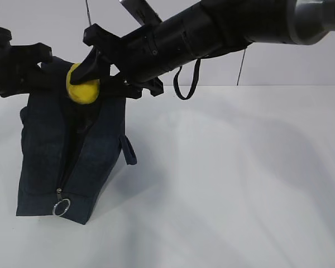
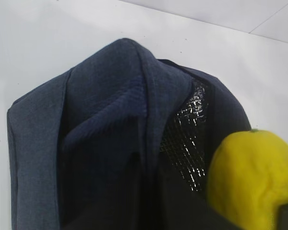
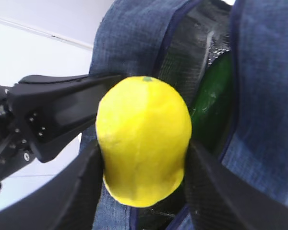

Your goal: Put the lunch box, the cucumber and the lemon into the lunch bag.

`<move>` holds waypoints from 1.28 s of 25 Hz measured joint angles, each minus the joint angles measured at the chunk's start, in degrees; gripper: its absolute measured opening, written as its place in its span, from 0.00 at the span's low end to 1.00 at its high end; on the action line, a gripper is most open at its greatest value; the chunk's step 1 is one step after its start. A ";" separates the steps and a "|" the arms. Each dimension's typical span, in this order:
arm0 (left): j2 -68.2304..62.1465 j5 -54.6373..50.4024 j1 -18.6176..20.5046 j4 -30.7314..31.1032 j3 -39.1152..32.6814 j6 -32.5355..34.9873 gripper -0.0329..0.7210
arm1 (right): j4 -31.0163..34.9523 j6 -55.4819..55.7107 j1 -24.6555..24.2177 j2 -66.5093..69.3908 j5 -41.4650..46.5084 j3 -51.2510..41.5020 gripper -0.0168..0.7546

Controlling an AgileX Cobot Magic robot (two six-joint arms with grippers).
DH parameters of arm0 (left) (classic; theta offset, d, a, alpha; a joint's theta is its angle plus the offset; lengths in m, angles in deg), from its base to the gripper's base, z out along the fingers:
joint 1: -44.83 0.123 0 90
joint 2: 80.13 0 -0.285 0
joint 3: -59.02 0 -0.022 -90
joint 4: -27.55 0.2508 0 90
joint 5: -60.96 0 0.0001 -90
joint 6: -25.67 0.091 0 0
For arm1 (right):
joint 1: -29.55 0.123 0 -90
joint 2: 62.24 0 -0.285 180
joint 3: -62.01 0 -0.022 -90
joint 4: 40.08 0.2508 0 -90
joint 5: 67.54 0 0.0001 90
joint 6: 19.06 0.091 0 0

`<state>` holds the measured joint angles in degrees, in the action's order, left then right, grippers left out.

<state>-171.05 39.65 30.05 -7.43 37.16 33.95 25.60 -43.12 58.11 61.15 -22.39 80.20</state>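
Observation:
The navy lunch bag (image 1: pixel 50 162) stands at the left of the table, its top unzipped and its shiny lining (image 2: pixel 187 143) showing. My right gripper (image 1: pixel 92 70) reaches in from the upper right, shut on the yellow lemon (image 1: pixel 82 86), which hangs just over the bag's opening (image 3: pixel 144 143). The dark green cucumber (image 3: pixel 216 100) lies inside the bag, behind the lemon. My left gripper (image 1: pixel 42 58) is shut on the bag's upper rim at the left, and its black fingers (image 3: pixel 62 115) end just left of the lemon. The lunch box is hidden.
The zipper's silver ring pull (image 1: pixel 61 206) hangs at the bag's near bottom end. A navy strap (image 1: pixel 128 148) sticks out on the bag's right side. A black loop (image 1: pixel 187 84) dangles under the right arm. White table (image 1: pixel 240 184) stretches to the right.

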 joint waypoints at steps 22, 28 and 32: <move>0.00 0.00 0.00 0.00 0.00 0.00 0.05 | 4.43 -8.13 0.26 1.19 -0.12 0.00 0.59; 0.00 0.00 0.00 0.00 0.00 0.00 0.05 | 4.43 -11.00 0.37 1.19 -0.12 0.00 0.75; 0.00 0.00 0.00 0.00 0.00 0.00 0.05 | 5.13 -11.36 0.44 1.19 0.23 0.00 0.77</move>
<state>-171.05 39.65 30.05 -7.43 37.16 33.95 30.73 -54.48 58.56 62.35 -22.16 80.20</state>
